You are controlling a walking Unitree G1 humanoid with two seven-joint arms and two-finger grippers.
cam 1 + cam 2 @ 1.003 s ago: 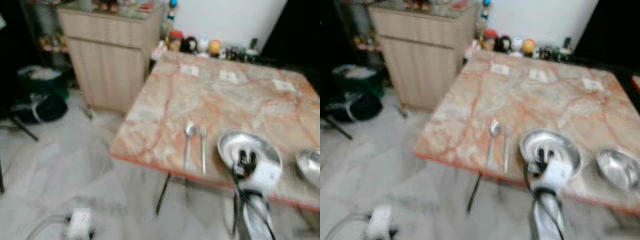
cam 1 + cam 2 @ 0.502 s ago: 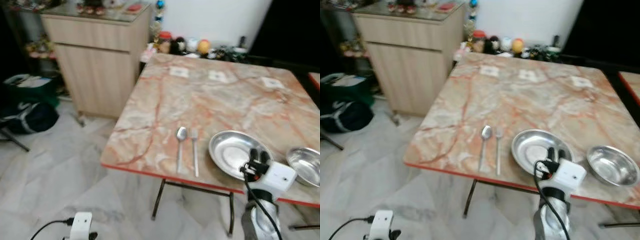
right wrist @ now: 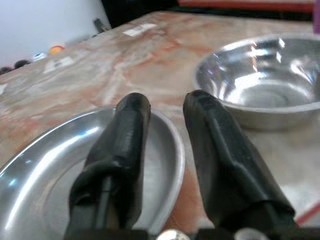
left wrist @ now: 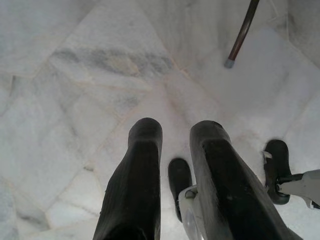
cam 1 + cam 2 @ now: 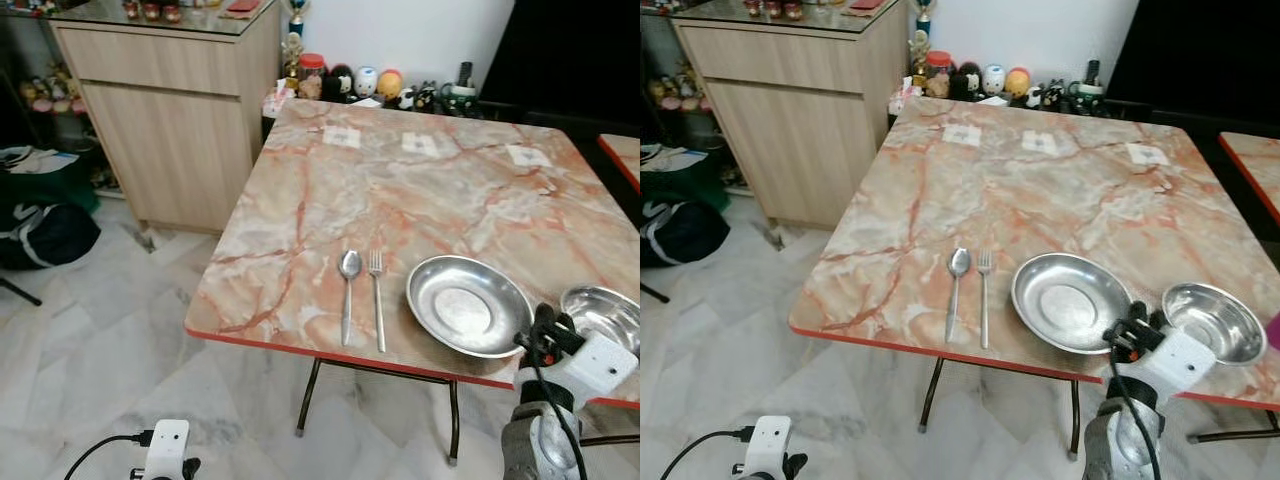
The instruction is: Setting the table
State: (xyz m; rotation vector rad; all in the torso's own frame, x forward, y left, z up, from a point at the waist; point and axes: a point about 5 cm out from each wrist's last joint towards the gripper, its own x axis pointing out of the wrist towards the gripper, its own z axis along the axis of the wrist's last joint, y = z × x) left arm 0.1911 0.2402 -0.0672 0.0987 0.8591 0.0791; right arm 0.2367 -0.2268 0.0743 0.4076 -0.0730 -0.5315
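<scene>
Your right jaws point(image 3: 165, 112) gape, empty, over the steel plate point(image 5: 468, 305) rim; steel bowl point(image 5: 1213, 321) at 3 o'clock. Left jaws point(image 4: 175, 150) part above floor point(image 4: 75, 75). Spoon point(image 5: 348, 283), fork point(image 5: 378, 298) at the plate's 9 o'clock on desk point(image 5: 400, 190).

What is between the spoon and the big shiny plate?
The fork lies between the spoon and the plate, right beside the spoon on the marble table, seen in both eye views.
</scene>
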